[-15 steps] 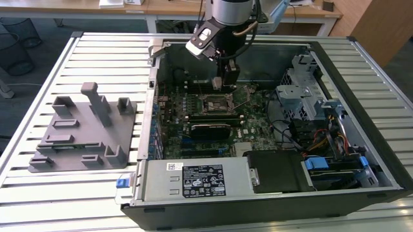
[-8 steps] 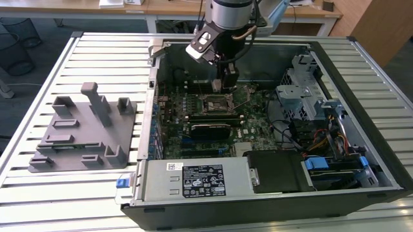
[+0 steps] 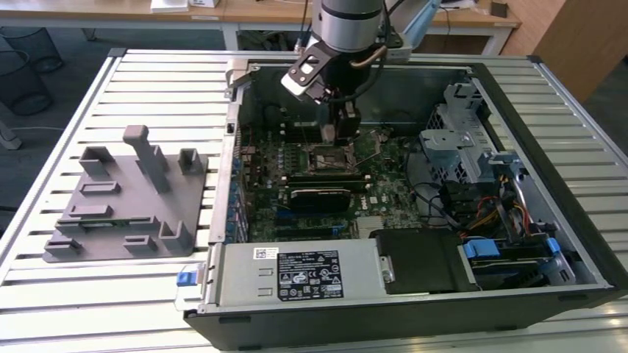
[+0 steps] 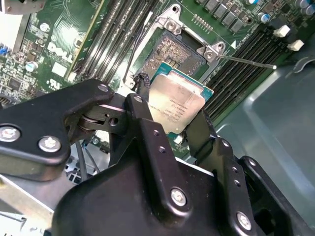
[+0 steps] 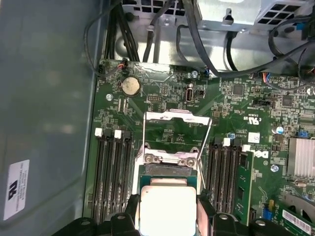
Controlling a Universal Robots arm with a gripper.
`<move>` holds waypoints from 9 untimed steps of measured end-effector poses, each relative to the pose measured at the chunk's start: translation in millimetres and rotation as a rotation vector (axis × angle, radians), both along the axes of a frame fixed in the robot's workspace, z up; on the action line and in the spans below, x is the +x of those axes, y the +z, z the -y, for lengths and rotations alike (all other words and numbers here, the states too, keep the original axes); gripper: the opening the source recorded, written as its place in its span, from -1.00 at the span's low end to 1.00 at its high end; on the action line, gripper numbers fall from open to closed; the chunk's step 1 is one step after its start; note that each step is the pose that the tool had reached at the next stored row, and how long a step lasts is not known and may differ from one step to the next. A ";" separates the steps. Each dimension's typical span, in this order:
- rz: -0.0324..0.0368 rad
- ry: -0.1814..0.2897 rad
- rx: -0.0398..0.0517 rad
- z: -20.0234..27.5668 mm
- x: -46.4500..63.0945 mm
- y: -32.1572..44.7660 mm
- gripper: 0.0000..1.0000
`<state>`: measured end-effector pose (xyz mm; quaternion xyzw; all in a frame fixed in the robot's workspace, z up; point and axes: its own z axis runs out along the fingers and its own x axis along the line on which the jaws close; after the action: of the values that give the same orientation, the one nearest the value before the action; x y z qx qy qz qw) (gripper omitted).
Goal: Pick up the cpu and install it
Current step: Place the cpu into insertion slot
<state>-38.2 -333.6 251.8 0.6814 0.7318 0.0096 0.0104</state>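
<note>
Silvery-topped, the cpu (image 4: 182, 98) is clamped between the two black fingers (image 4: 147, 130) of the gripper (image 4: 170, 118), close over the open motherboard socket (image 4: 179, 51). In the exterior view the gripper hangs at the socket's twelve o'clock inside the computer case (image 3: 412, 92); a grey fixture tray (image 3: 123, 202) lies at the case's nine o'clock.
</note>
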 end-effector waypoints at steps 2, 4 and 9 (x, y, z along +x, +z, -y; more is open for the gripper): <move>-0.0001 0.000 -0.0002 0.0 -0.3 -2.7 0.08; -0.0001 0.000 -0.0001 0.0 -0.8 -5.3 0.08; 0.0000 0.000 -0.0001 0.0 -3.2 -9.8 0.08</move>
<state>-41.3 -333.6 242.0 0.6815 0.7317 0.0095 0.0104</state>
